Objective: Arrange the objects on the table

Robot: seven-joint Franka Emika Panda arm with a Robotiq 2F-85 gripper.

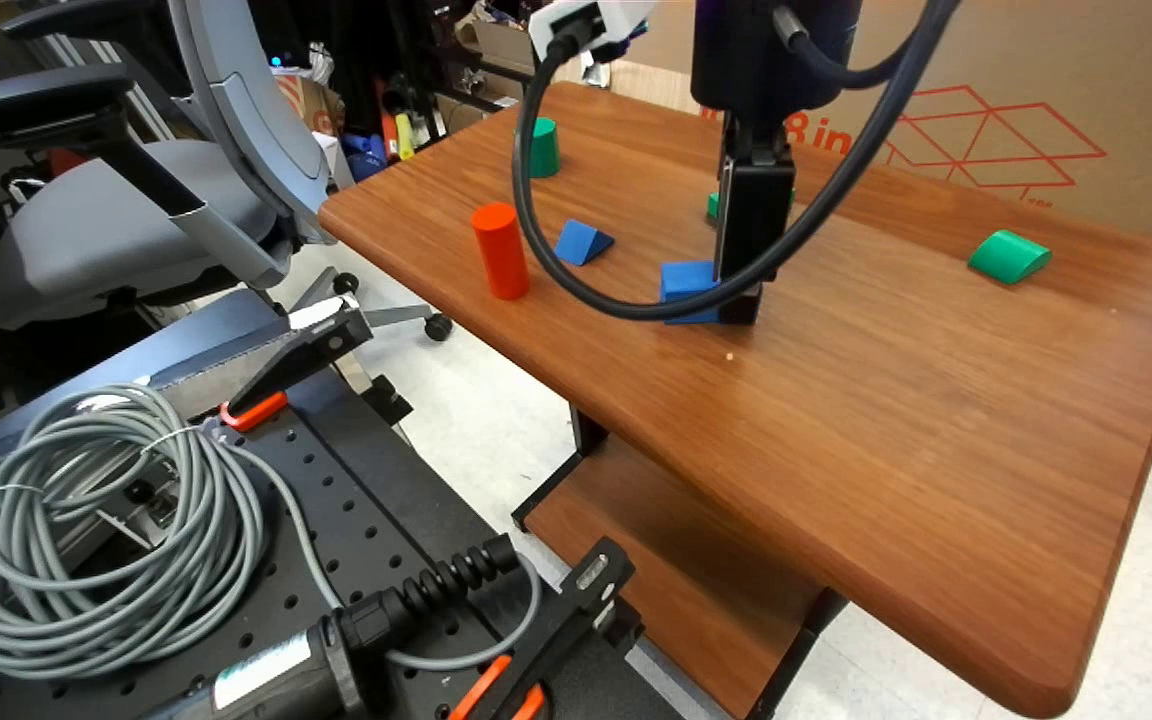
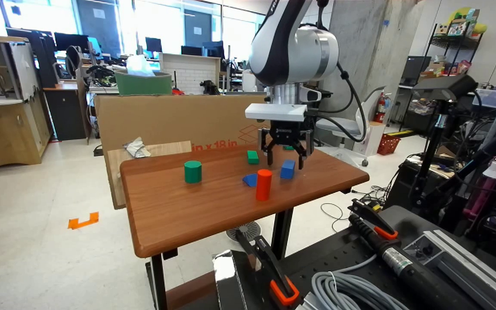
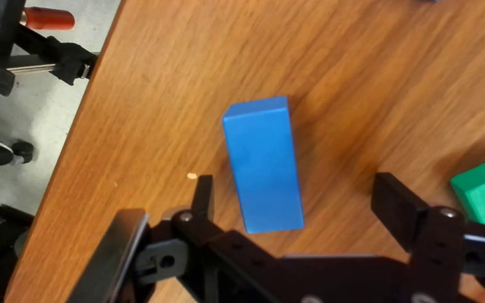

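Observation:
A blue rectangular block (image 1: 686, 278) lies on the wooden table (image 1: 936, 440); it also shows in the wrist view (image 3: 263, 168). My gripper (image 3: 291, 180) is open, its fingers on either side of the block's near end, with gaps on both sides. In an exterior view the gripper (image 2: 285, 164) points down over it. A green block (image 2: 252, 157) lies beside one finger; the arm partly hides it elsewhere. A blue wedge (image 1: 581, 242) and an upright red-orange cylinder (image 1: 502, 255) stand nearby. A green cylinder (image 2: 193, 172) stands upright. A green half-round block (image 1: 1010, 256) lies apart.
A dark cart (image 1: 356, 470) with coiled grey cable (image 1: 106, 530) and clamps stands beside the table. A cardboard sheet (image 2: 166, 120) stands behind the table. A grey chair (image 1: 136, 210) is near one end. A black cable (image 1: 626, 305) loops from the arm.

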